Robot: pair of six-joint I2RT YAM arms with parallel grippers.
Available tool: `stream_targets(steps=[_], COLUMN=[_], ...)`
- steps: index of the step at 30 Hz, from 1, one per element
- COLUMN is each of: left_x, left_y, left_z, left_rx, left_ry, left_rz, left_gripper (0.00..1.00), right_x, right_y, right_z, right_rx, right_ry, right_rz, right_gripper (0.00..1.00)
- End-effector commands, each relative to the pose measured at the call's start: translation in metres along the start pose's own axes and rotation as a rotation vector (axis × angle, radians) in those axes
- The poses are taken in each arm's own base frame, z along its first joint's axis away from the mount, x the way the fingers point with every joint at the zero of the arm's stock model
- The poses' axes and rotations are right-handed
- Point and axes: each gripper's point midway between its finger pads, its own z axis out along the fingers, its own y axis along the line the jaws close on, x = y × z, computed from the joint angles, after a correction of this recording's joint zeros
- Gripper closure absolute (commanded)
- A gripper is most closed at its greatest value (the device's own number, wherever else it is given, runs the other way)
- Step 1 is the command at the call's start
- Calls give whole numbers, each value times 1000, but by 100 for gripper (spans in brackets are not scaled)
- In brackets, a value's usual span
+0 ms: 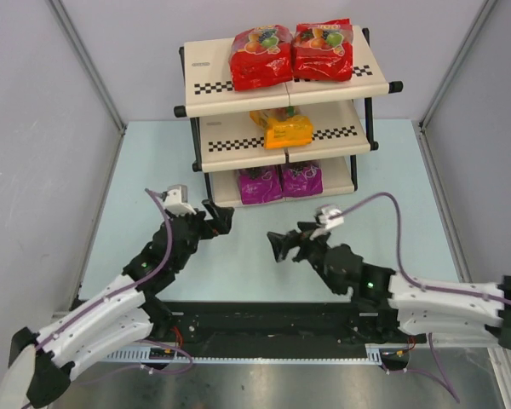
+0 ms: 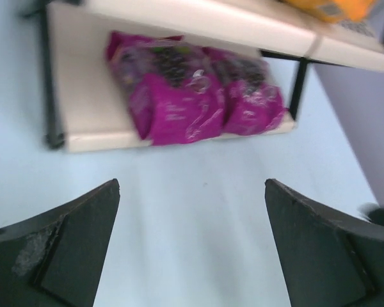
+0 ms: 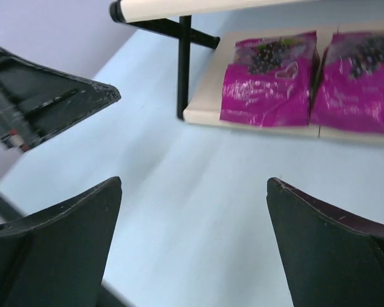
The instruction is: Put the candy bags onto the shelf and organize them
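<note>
The shelf stands at the far side of the table. Two red candy bags lie side by side on its top tier. The orange-yellow bag lies on the middle tier. Two purple bags lie on the bottom tier, also seen in the left wrist view and the right wrist view. My left gripper is open and empty over the table, in front of the shelf's left side. My right gripper is open and empty, nearer the arms.
Grey walls enclose the pale blue table on the left, right and back. A black rail runs along the near edge by the arm bases. The left gripper's finger shows in the right wrist view.
</note>
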Motion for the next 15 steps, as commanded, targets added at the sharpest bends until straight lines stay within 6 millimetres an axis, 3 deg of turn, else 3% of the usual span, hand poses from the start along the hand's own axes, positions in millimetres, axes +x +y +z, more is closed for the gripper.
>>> stream_targets(steps=[1, 2, 4, 5, 7, 15], left_x=[21, 30, 26, 36, 30, 31], left_y=[58, 68, 68, 75, 70, 79], left_z=[-42, -52, -66, -72, -80, -91], left_rx=[-288, -311, -288, -291, -234, -219], left_ry=[148, 180, 144, 161, 112, 82], left_rz=[-1, 4, -72, -85, -148, -157], left_gripper=[0, 0, 0, 0, 0, 0], right_x=[20, 22, 34, 23, 27, 28], right_y=[-51, -60, -66, -75, -84, -84], right_z=[-74, -84, -106, -114, -127, -137], right_rx=[182, 199, 193, 207, 211, 204], right_ry=[70, 62, 102, 59, 63, 30], right_rz=[105, 125, 148, 196, 174, 187], right_gripper=[0, 0, 0, 0, 0, 0])
